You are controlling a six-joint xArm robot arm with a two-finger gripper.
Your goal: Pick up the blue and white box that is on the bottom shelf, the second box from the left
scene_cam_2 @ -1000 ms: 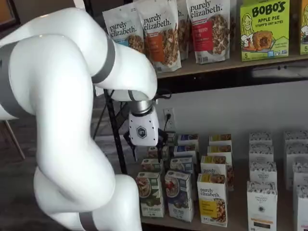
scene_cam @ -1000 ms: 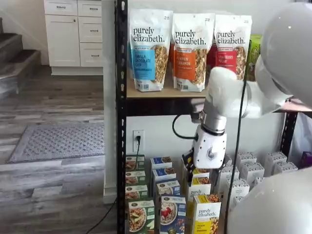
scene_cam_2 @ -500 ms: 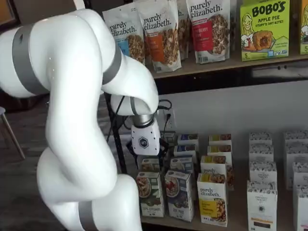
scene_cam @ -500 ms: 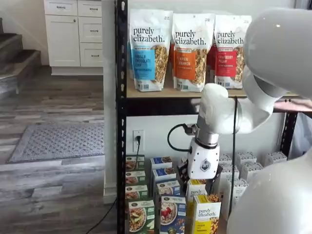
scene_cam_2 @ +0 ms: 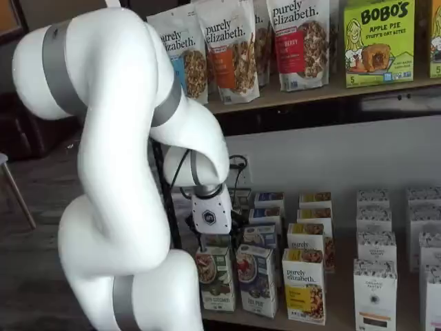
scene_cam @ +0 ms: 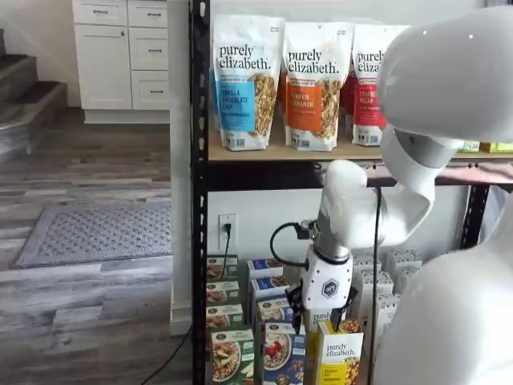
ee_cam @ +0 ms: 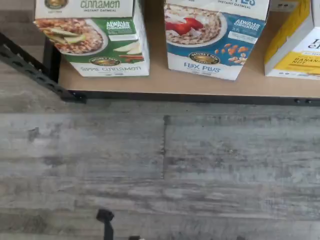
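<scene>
We see the gripper (scene_cam_2: 211,238) hanging over the floor, out in front of the shelf and the blue box (scene_cam_2: 256,279); its fingers are mostly hidden, though it reads as spread wide, holding nothing. The blue box stands upright at the bottom shelf's (ee_cam: 200,89) front edge, between the green box (ee_cam: 92,37) and yellow box (scene_cam_2: 304,286). Its front shows a berry bowl and "FLAX PLUS".

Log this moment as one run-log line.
phase: approach | gripper: nothing held, over floor in front of shelf | target: blue box, bottom shelf, untouched
</scene>
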